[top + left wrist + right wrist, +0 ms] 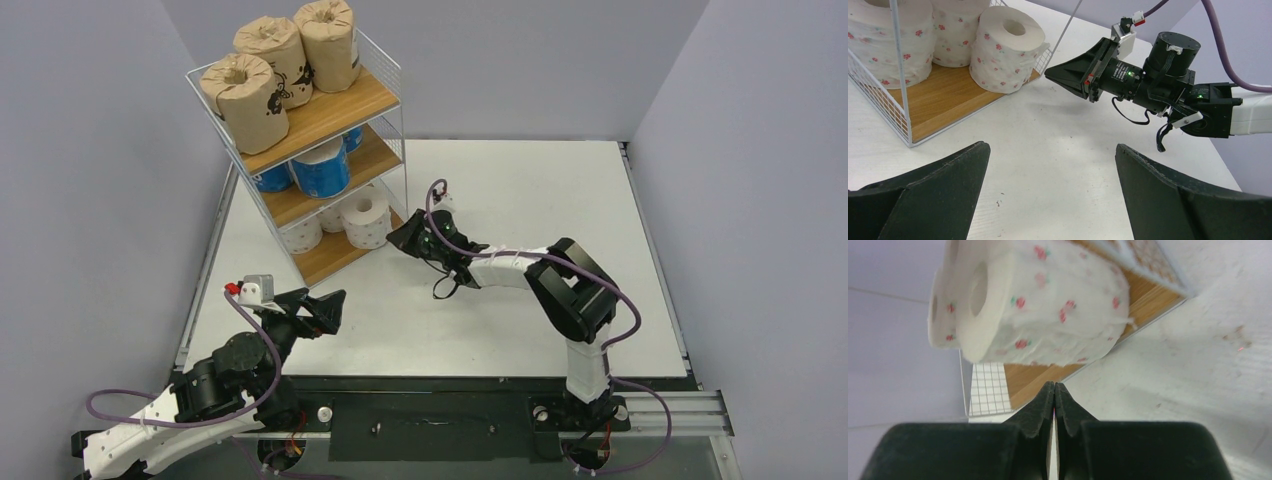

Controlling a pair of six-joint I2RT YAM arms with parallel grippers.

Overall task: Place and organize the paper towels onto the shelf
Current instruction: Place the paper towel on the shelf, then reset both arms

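The shelf [330, 115] is thin white wire mesh around three light brown wooden boards, standing at the far left corner of the matte white table [520, 200]. All the paper towels sit on it, each a short fat cylinder standing on end, long axis vertical and core hole facing up. Three brown-wrapped rolls [245, 95] with dark print are on the top board, their paper crumpled in at the core. The glossy blue-wrapped rolls [322, 168] are on the middle board. The soft white rolls [367, 218], dotted with small red flowers, are on the bottom one. The frontmost white roll [1007, 50] stands at the board's open front corner, a loose sheet edge sticking out at its side. My right gripper [1053, 75] is pinched tight, its black wedge fingers pressed together on nothing, the tip just beside that roll without touching it. My left gripper [325, 310] is spread wide and empty above the table, near the shelf's front but apart from it.
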